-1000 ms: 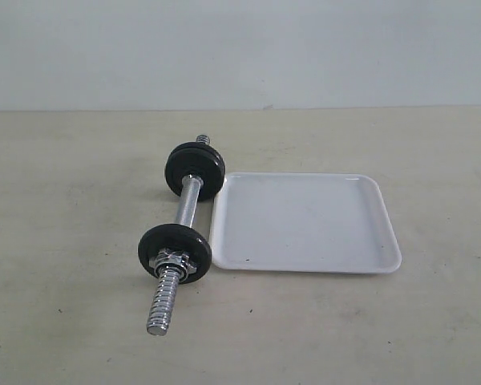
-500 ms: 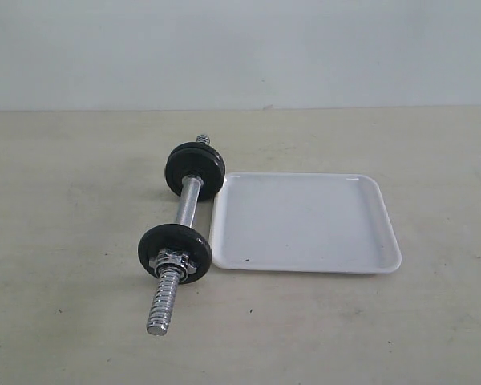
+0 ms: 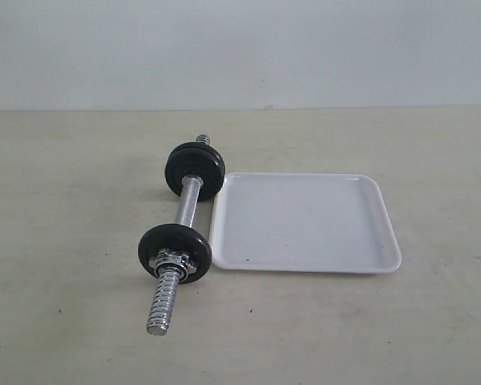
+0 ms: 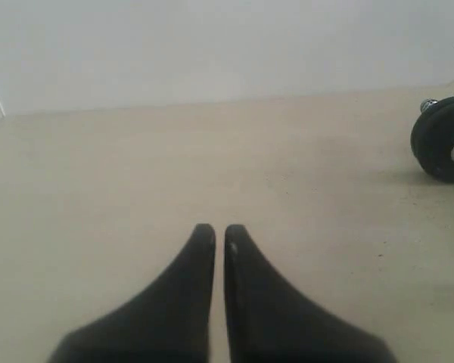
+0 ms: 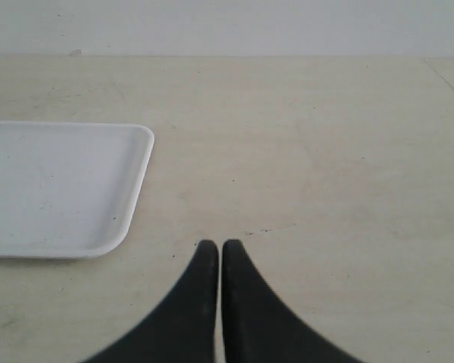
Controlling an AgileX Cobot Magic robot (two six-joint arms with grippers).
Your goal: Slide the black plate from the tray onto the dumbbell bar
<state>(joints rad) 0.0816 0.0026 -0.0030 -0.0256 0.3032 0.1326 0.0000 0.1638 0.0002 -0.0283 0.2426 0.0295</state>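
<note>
Beige tabletop (image 3: pixel 64 321), pale wall behind. Left fingers (image 4: pixel 210 242) pressed together, nothing in them. Dumbbell bar (image 3: pixel 188 207) lies just beside tray, on its left. Three plates on bar: near black plate (image 3: pixel 164 241) with shiny nut (image 3: pixel 175 264) against it, two far black plates (image 3: pixel 180 164) at other end. Tray (image 3: pixel 305 220) white, nothing on it. Right fingers (image 5: pixel 212 253) pressed together, holding nothing. Plate looks heavy, hard, maybe slippery. Best grab: pinch rim, one finger through hole. Job looks done.

No readable text, labels or numbers anywhere
</note>
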